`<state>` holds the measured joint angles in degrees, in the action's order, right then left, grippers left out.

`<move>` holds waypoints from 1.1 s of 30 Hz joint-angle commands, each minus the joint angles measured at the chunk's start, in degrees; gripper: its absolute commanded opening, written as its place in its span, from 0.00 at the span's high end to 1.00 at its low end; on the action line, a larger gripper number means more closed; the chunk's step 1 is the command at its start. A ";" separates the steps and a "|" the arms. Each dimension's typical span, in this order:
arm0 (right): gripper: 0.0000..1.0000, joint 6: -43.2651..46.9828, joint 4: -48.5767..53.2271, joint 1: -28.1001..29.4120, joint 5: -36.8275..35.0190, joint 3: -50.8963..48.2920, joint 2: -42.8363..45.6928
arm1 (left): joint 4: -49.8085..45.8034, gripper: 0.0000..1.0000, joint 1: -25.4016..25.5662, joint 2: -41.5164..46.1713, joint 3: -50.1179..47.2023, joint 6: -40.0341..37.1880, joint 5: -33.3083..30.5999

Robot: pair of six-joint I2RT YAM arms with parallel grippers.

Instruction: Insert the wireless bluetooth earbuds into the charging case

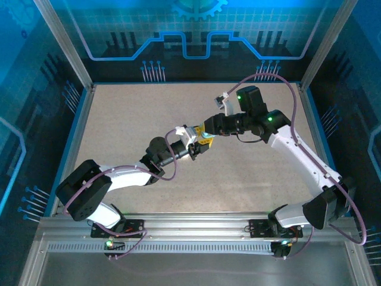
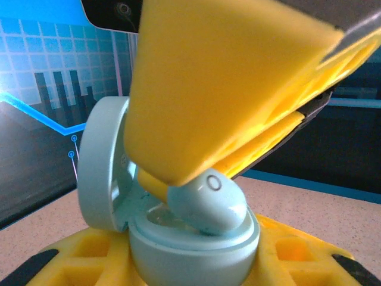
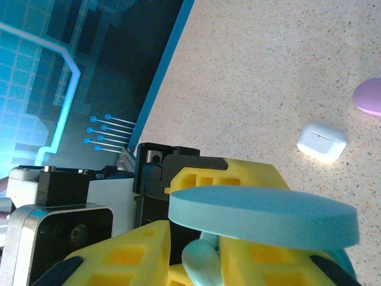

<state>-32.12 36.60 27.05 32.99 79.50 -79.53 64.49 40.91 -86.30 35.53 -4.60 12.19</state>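
Teal earbud [image 2: 208,205] tipped into open charging case [image 2: 196,253].
Right claw [image 3: 199,265] is open around it; left claw [image 2: 190,268] clamps the case.

Speckled table [image 3: 250,71] bears white case [image 3: 322,142] and lilac case [image 3: 370,96] (cropped).

Speckled beige table [image 1: 119,119], blue circuit-print walls [image 1: 196,24] around it

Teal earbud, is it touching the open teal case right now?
Touching. The left wrist view shows the teal earbud resting in the socket of the open teal case, no gap.
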 commanded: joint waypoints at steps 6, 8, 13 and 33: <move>0.68 -0.01 3.93 0.28 -4.20 2.47 -0.68 | 5.66 0.69 0.41 2.19 0.02 0.01 -0.59; 0.67 0.06 4.01 0.26 -3.95 2.69 -0.30 | 5.70 0.69 0.41 2.04 -0.04 -0.07 -0.68; 0.63 0.71 3.59 0.28 -3.62 3.10 2.00 | 5.73 0.69 0.42 2.22 -0.37 -0.41 -1.17; 0.47 1.41 5.28 -6.92 -5.51 8.83 0.45 | 1.31 0.69 0.49 6.22 -0.64 -1.33 2.57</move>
<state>-31.03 38.28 20.53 25.34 85.30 -75.31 65.73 40.91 -82.30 35.14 -4.73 12.71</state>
